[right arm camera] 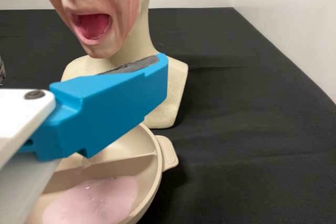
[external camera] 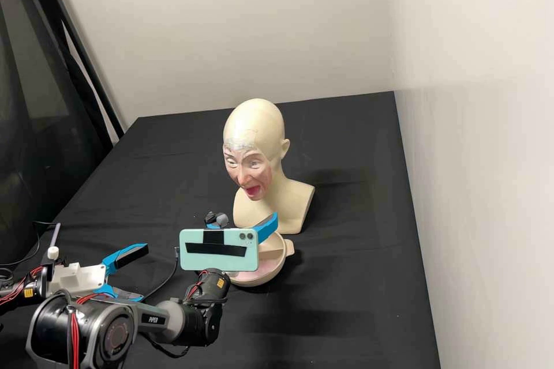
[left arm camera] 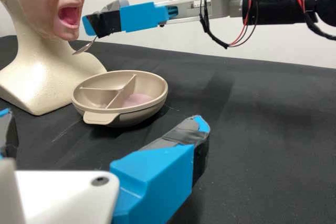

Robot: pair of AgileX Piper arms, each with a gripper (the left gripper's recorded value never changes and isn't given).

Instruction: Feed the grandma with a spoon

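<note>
From the high view, your grandma head point(external camera: 258, 155) stands upright in the middle of the counter point(external camera: 358, 277), mouth open, facing the near edge. The divided bowl point(external camera: 284, 249) sits just in front of its bust. Your right hand point(external camera: 262, 229) is up over the far part of that bowl, close under the chin. A teal phone point(external camera: 219, 249) is strapped across its wrist and hides much of it. Your left hand point(external camera: 141, 274) sits low at the counter's near left, blue fingers point(external camera: 128, 253) spread wide with nothing between them. Over to the left wrist view: there's the spoon point(left arm camera: 84, 48), hanging from the tip of the right hand, scoop tilted down. It's just below the open mouth, in front of the neck, and raised clear above the bowl. The right hand is pinching it. The left hand's own fingers frame this shot, well apart and empty. Right wrist view now: you're looking at the open mouth from close in, with the bowl right beneath. Pink mush point(right arm camera: 97, 203) lies in the bowl's large compartment, on the side away from the grandma head.
</note>
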